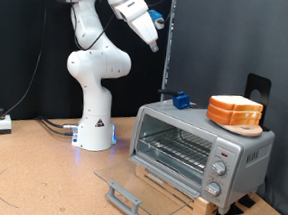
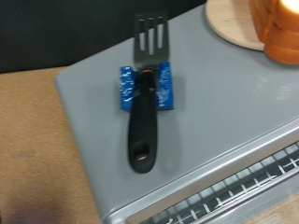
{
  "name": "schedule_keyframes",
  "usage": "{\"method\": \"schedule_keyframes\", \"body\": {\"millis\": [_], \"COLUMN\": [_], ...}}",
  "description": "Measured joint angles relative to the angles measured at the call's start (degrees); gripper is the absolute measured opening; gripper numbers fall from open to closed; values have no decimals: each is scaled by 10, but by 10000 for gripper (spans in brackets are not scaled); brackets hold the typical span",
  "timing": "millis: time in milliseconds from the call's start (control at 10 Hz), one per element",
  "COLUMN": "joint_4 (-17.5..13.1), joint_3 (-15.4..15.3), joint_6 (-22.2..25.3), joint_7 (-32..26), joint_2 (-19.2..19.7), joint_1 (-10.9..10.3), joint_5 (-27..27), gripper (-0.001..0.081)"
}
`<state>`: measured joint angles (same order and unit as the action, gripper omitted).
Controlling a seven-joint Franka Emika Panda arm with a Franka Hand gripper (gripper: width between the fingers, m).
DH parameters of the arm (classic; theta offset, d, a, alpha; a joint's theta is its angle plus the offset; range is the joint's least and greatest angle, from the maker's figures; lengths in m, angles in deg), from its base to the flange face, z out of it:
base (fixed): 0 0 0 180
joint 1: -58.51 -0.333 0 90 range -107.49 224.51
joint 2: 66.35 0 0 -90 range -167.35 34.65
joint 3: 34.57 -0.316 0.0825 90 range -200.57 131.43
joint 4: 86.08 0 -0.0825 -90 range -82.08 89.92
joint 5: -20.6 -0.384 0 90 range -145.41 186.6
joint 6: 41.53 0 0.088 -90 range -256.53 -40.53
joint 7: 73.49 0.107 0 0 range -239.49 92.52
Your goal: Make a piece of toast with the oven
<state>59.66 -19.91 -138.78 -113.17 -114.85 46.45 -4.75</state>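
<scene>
**Ana:** Fingers first: can you see how they stand?

**Ben:** Not really. The gripper (image 1: 152, 40) hangs high in the exterior view, near the top, well above the oven (image 1: 201, 150) and touching nothing. It is too small and dark there to tell whether the fingers are spread or pressed together, and the wrist view shows no part of them. Nothing is visible between them.

**Ana:** Where is the piece of toast?

**Ben:** On top of the oven, towards the exterior view's right. The piece of toast (image 1: 236, 111) sits on a round wooden board (image 1: 245, 129) that rests on the oven's roof. The wrist view catches only a corner of both.

**Ana:** And the oven itself?

**Ben:** Its glass door (image 1: 136, 187) is swung down flat onto the bench (image 1: 38, 179), handle outermost. The wire rack (image 1: 174, 146) shows inside, and the knobs (image 1: 218, 170) run down the right panel.

**Ana:** Anything else on the roof?

**Ben:** A black spatula (image 2: 144, 93) lying across a blue holder (image 2: 145, 86), at the roof's end towards the exterior view's left, well apart from the board. The wrist camera looks down on it at a slant.
</scene>
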Motion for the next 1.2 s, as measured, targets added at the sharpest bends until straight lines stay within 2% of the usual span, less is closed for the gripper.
{"method": "schedule_keyframes", "body": {"millis": [200,500,800,1200], "joint_4": [50,102,162,195], "joint_3": [-46,-89,-141,-195], "joint_6": [-79,-98,-169,-233], "joint_7": [-8,-9,-8,-8], "joint_2": [-16,-31,-39,-28], "joint_1": [-5,-24,-38,-52], "joint_5": [-12,-26,-59,-96], "gripper": [809,809,809,809]}}
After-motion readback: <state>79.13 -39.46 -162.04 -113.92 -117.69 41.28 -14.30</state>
